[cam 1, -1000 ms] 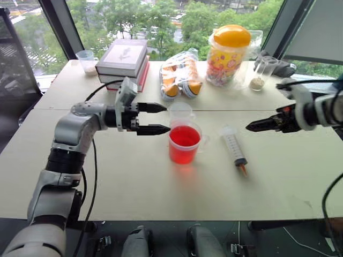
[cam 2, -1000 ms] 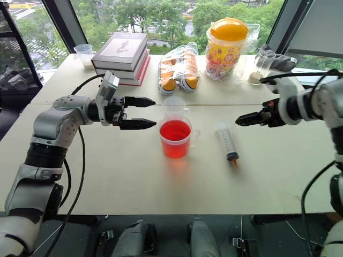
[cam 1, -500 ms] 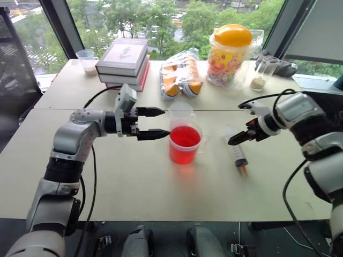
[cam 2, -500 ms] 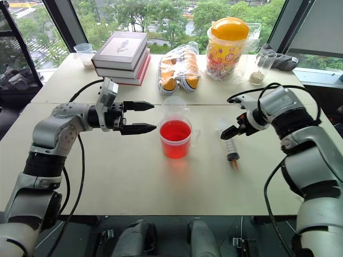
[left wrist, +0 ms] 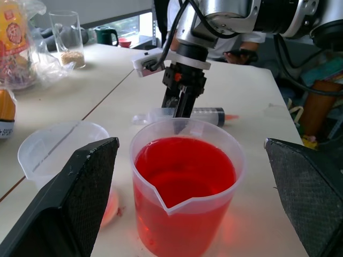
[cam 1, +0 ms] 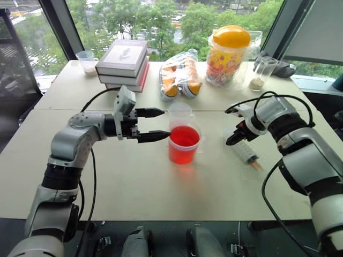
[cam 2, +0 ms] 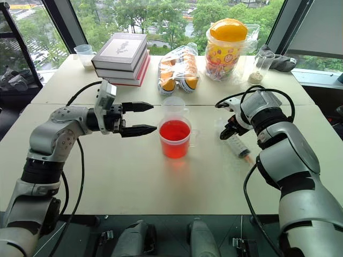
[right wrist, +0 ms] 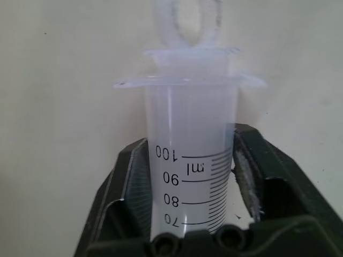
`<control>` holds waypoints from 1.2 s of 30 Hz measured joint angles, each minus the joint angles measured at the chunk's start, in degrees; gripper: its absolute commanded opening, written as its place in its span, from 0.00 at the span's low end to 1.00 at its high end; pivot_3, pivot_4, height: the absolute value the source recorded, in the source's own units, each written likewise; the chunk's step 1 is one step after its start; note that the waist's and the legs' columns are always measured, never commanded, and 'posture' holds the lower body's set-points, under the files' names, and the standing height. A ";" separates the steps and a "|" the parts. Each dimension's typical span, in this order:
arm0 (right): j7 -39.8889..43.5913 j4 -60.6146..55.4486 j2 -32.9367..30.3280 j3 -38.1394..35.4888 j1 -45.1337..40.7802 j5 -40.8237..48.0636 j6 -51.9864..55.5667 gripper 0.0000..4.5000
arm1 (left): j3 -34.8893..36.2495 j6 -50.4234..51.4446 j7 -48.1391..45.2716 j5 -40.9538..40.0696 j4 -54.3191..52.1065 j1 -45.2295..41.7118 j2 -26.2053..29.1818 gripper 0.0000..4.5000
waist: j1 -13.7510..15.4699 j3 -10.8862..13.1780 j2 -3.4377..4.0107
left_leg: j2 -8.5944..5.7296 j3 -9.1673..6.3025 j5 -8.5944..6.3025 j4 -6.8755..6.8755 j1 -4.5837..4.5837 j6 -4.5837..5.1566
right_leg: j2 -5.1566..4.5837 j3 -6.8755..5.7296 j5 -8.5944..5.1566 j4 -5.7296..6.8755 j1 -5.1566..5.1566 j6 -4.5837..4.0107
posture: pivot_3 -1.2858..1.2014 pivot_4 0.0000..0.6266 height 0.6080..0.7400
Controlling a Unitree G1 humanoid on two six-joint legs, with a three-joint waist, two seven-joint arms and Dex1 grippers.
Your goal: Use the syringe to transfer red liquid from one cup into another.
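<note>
The syringe (cam 1: pixel 245 152) lies on the white table to the right of the cups, its orange tip pointing to the front right. My right gripper (cam 1: pixel 233 140) points down and is shut on its barrel near the plunger end; the black fingers (right wrist: pixel 128 187) clamp the scale marks. The wide cup of red liquid (cam 1: pixel 184 144) stands mid-table, and the small colourless cup (cam 1: pixel 181 111) stands just behind it. Held level just left of the red cup, my left gripper (cam 1: pixel 165 123) is open, with the red cup (left wrist: pixel 185 182) ahead of its spread fingers (left wrist: pixel 69 203).
Along the table's far edge stand a cup with white powder (cam 1: pixel 86 60), a stack of books (cam 1: pixel 124 59), a bag of orange snacks (cam 1: pixel 179 75), a yellow-lidded candy jar (cam 1: pixel 229 51) and a tall glass with beige grains (cam 1: pixel 261 72).
My right arm swung in and down from the right and shut on the syringe's barrel. The syringe's tip has swung to the right. The left gripper has stayed put and open.
</note>
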 measured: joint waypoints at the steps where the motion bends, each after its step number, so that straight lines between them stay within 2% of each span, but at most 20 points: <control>1: 0.55 -0.80 0.01 0.00 0.25 -0.56 0.23 0.32 | 0.01 0.03 0.03 -0.02 0.00 0.03 0.03 1.00 | 0.03 0.00 0.00 | 0.00 -0.01 0.00 0.00 0.00 0.00 | 0.00 -0.01 0.00 0.00 0.00 0.00 | 0.52 0.24 1.00; 6: 1.18 -6.02 -0.73 -0.30 1.86 -2.67 2.86 0.32 | 0.15 0.02 0.36 -0.10 0.02 0.02 0.78 1.00 | 0.10 0.00 0.00 | 0.00 -0.01 0.00 -0.01 -0.01 0.00 | 0.00 -0.01 0.00 0.01 -0.02 0.00 | 0.52 0.24 1.00; 9: -1.16 -9.20 -2.03 -3.60 3.59 -2.54 5.16 0.32 | 0.20 0.03 0.49 -0.16 0.06 -0.04 1.24 1.00 | 0.20 0.00 0.00 | 0.00 0.00 0.00 -0.01 -0.06 0.00 | -0.02 -0.01 0.00 0.00 -0.06 0.00 | 0.52 0.24 1.00; 13: -5.98 -19.24 -7.05 -12.81 5.94 -0.38 8.53 0.32 | 0.28 0.48 0.25 -0.30 0.19 -0.17 2.71 1.00 | 0.43 0.01 0.02 | -0.02 0.03 0.00 -0.03 -0.16 0.00 | -0.05 0.00 0.00 -0.02 -0.20 0.00 | 0.52 0.24 1.00; 17: -14.36 -38.25 -7.31 -29.41 11.44 3.86 5.44 0.32 | 0.25 0.56 -0.87 -0.29 2.24 -2.26 3.55 1.00 | 0.23 0.01 0.03 | 0.00 0.02 0.00 -0.12 -0.13 -0.02 | 0.00 0.00 0.00 -0.04 -0.23 0.00 | 0.52 0.24 1.00; 18: -17.36 -43.55 -5.08 -35.00 12.66 5.87 4.59 0.32 | 0.25 0.54 -1.41 -0.29 2.62 -3.15 3.79 1.00 | 0.08 0.01 0.03 | 0.02 0.02 0.02 -0.14 -0.11 -0.04 | 0.02 0.00 0.00 -0.02 -0.23 0.00 | 0.52 0.24 1.00; 23: -25.65 -61.23 6.15 -51.66 15.03 16.34 1.30 0.32 | 0.23 0.50 -2.89 -0.05 6.29 -6.33 4.58 1.00 | 0.38 0.01 0.03 | 0.02 -0.03 0.09 -0.10 -0.10 -0.16 | 0.02 -0.04 0.00 0.07 -0.20 0.00 | 0.52 0.24 1.00; 27: -29.77 -71.63 14.28 -58.73 17.43 25.82 1.05 0.32 | 0.17 0.29 -4.34 0.46 8.82 -8.62 5.05 1.00 | 0.58 -0.02 -0.02 | -0.01 -0.06 0.09 -0.06 -0.11 -0.15 | -0.02 -0.08 0.00 0.01 -0.09 0.00 | 0.52 0.24 1.00; 28: -30.63 -76.00 18.06 -60.74 20.89 29.54 0.18 0.32 | 0.14 0.27 -4.78 0.63 10.21 -9.49 5.19 1.00 | 0.56 -0.04 -0.07 | 0.00 -0.13 0.09 -0.07 -0.10 -0.15 | 0.00 -0.16 -0.01 0.00 -0.03 0.00 | 0.52 0.24 1.00; 32: -34.14 -82.64 25.01 -56.97 32.57 34.01 -3.69 0.32 | -0.11 -0.27 -5.86 1.31 12.62 -12.83 4.58 1.00 | 0.39 -0.04 -0.05 | -0.01 -0.13 0.09 -0.09 -0.11 -0.15 | 0.00 -0.15 0.00 0.00 -0.05 0.00 | 0.52 0.24 1.00; 36: -35.53 -85.61 26.07 -51.81 39.18 33.75 -9.85 0.32 | -0.27 -0.23 -6.83 1.64 13.93 -14.34 3.74 1.00 | 0.32 -0.03 -0.05 | -0.01 -0.14 0.09 -0.08 -0.10 -0.15 | 0.00 -0.14 -0.01 0.00 -0.05 -0.01 | 0.52 0.24 1.00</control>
